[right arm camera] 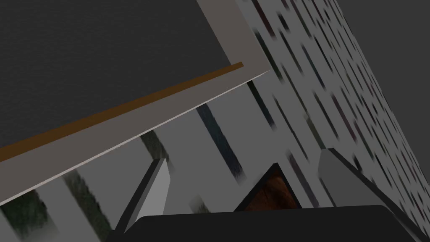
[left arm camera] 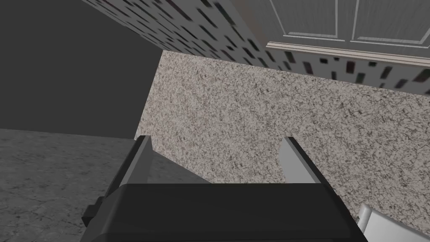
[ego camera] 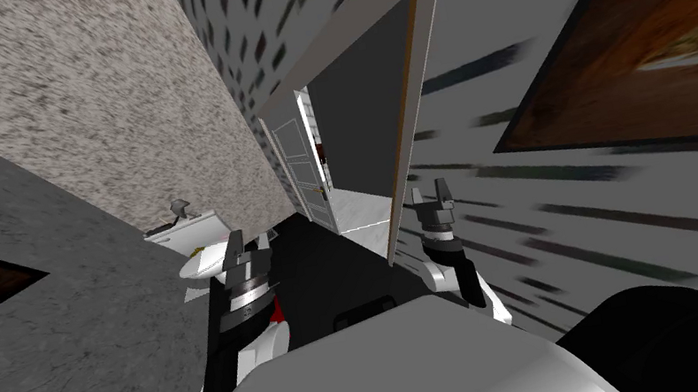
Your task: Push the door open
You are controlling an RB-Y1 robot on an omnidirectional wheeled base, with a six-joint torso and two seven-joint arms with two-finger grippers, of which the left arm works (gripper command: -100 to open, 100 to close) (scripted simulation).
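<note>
The open doorway is ahead and to the right of the robot, in the patterned wall [ego camera: 606, 188], with a brown strip along its near side and a dark surface showing through it. The right pincer [ego camera: 431, 197] hangs low, in front of the patterned wall, just right of the doorway's near frame. Whether it touches cannot be told. Its fingers are apart. Seen from the right wrist, the right pincer [right arm camera: 247, 176] points along the wall, with the doorway [right arm camera: 126, 108] slanting above one finger and the corner of a framed picture [right arm camera: 271, 195] between the two.

The left pincer [ego camera: 240, 253] is held out on the other side, near a white basin [ego camera: 202, 261] – its fingers are also spread, with nothing between them. In its own wrist view the left pincer [left arm camera: 216, 159] faces a speckled wall [left arm camera: 273, 117].

The white panelled door [ego camera: 298, 162] stands ajar at the far side of the doorway.
</note>
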